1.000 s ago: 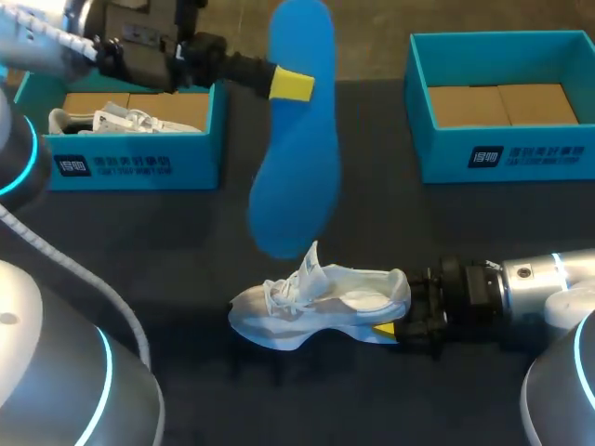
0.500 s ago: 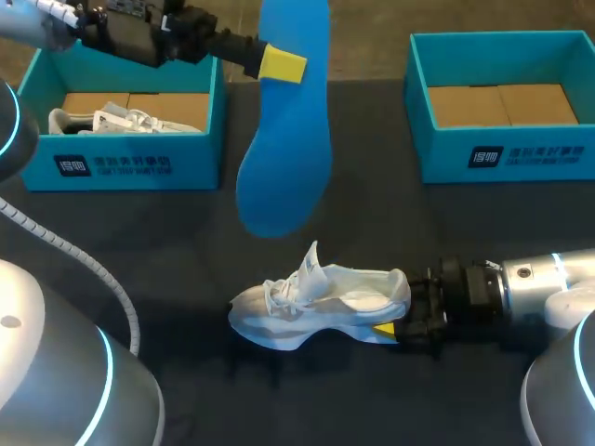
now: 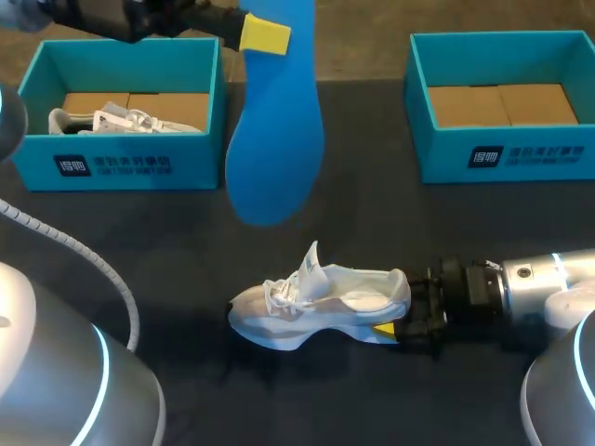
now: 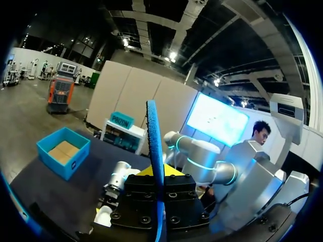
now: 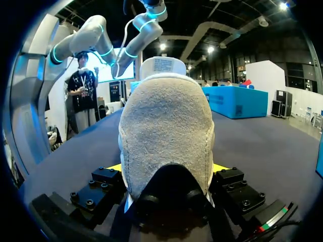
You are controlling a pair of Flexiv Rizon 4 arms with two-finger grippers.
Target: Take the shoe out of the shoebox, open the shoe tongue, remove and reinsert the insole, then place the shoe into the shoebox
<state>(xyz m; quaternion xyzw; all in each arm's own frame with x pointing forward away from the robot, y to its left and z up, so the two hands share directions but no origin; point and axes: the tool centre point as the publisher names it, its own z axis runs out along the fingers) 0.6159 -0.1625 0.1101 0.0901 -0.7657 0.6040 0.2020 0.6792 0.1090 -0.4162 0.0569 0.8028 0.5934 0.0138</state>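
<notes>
Spanning the whole scene, the dark table [image 3: 167, 242] carries two teal boxes along its far edge: the left shoebox [image 3: 130, 165], with another white shoe [image 3: 121, 119] lying in it, and the right shoebox [image 3: 502, 153], which shows only its cardboard floor. Nearer the robot, the shoe [image 3: 316, 307] rests roughly upright on the table, toe toward the left, its tongue raised and its opening upward. It looks light, with a soft mesh upper that would crumple under a squeeze, so the stiffer heel seems the sound place to take it. The right claw [image 3: 395, 314] pinches exactly there, one finger on each side of the heel. The blue insole [image 3: 274, 121] hangs in the air well apart from the shoe, long axis pointing down. I judge it to be thin, light, springy foam that would bend and sway if carried fast. The left claw [image 3: 268, 35] pinches it across its flat faces near the upper end, leaving the broad lower end free to lead into the shoe.
</notes>
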